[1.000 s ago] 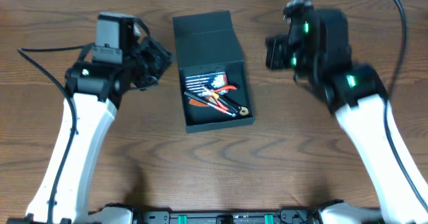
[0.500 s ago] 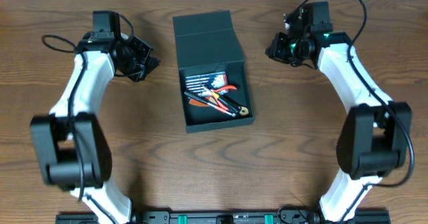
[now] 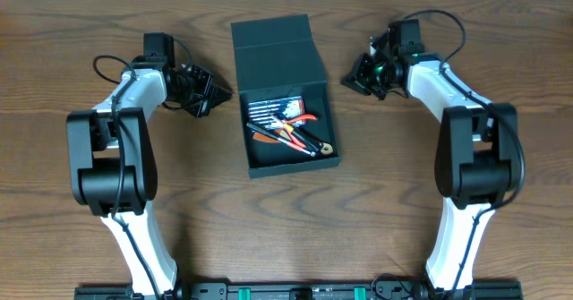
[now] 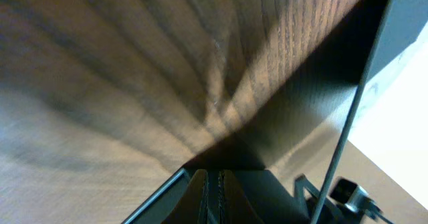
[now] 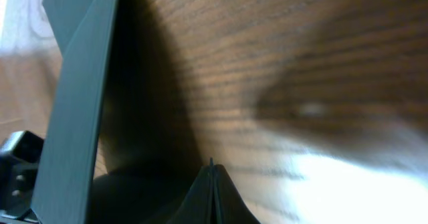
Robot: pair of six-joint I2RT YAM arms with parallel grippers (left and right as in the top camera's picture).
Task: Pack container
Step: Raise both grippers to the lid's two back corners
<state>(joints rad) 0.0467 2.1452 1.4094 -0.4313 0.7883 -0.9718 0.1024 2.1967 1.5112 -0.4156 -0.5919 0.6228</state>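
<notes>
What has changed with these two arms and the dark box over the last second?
Both arms folded down from raised, stretched-out poses. The left gripper and right gripper now sit low on either side of the container, both shut and empty. Nothing was grabbed or let go. The container, lid open, and the tools inside stayed put.

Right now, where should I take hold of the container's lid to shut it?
Grip the lid by its free far edge, near a corner, coming in from the side. It stands open at the back of the container as a thin flat panel, so that edge suits a pinch. The left end effector and right end effector flank it, shut.
</notes>
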